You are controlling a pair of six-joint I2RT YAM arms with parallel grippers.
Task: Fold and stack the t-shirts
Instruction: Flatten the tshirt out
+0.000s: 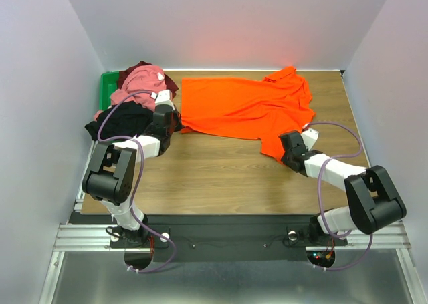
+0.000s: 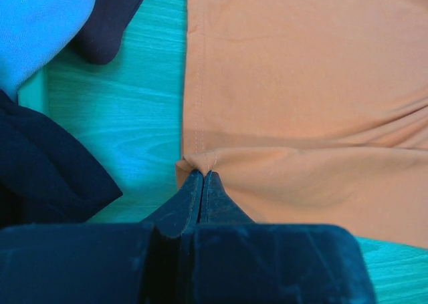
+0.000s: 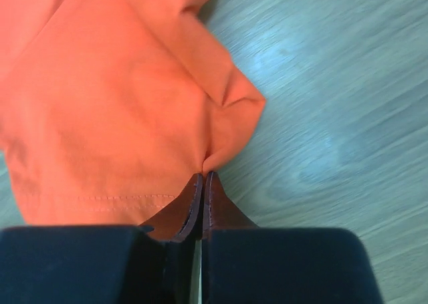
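The green bin [image 1: 104, 90] is showing only as a thin strip at the far left of the table [image 1: 221, 177], because piled shirts are covering most of it. The pink shirt [image 1: 144, 80] is lying on top, the maroon shirt [image 1: 169, 83] is peeking out along its far right edge, and the black shirt [image 1: 120, 120] is spilling toward the near side, partly behind the left arm. How these three are creased or tangled is hard to make out. From above, both pairs of fingertips are hiding under their own wrists, so the grips are readable only from the wrist cameras. The left wrist camera is tinting everything, turning the wood teal and the piled cloth blue and navy.

The orange shirt [image 1: 241, 107] is lying spread across the far middle and right of the table. Its far right end is bunching near the back wall.

The left arm is bending up at the elbow and angling its forearm rightward. The left gripper [image 2: 202, 176] is hovering above the table at the shirt's near left corner, jaws pressed together on a small pinch of the stitched edge. The right arm is swinging its elbow out to the right with its forearm pointing back left. The right gripper [image 3: 202, 176] is sitting low at the near right flap, jaws together, nipping a pucker of orange cloth at the tips
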